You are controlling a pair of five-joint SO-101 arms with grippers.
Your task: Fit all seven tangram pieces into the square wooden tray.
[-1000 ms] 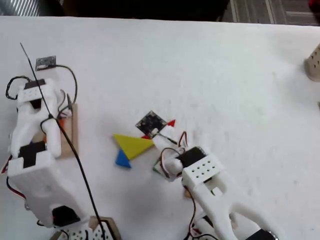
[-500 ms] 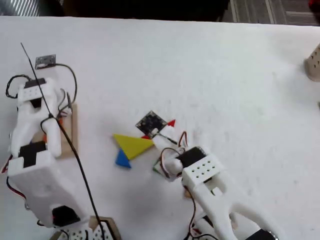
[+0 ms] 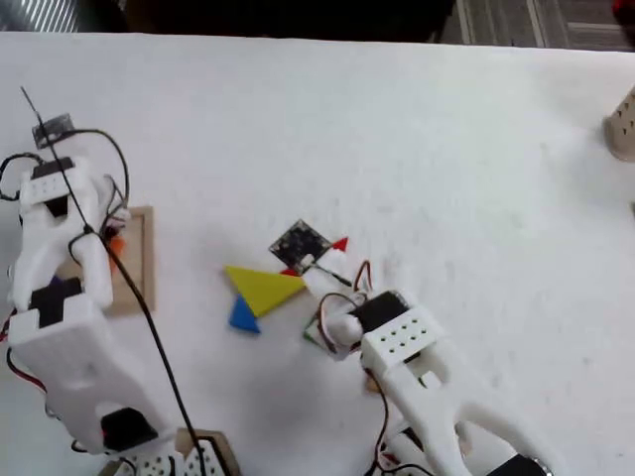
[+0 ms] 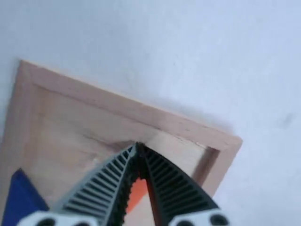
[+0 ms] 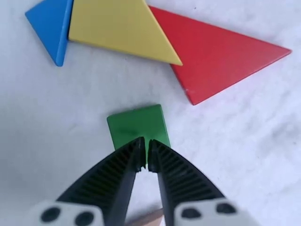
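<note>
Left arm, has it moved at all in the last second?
Yes. In the high view the left arm has swung toward the table's left edge, away from the wooden tray's right rim, uncovering more of the tray.

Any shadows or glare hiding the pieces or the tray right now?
High view: even light, no glare on the white table; the left arm covers much of the square wooden tray. Left wrist view: a soft shadow lies outside the tray's rim. Right wrist view: the green square piece is evenly lit, thin shadows only.
</note>
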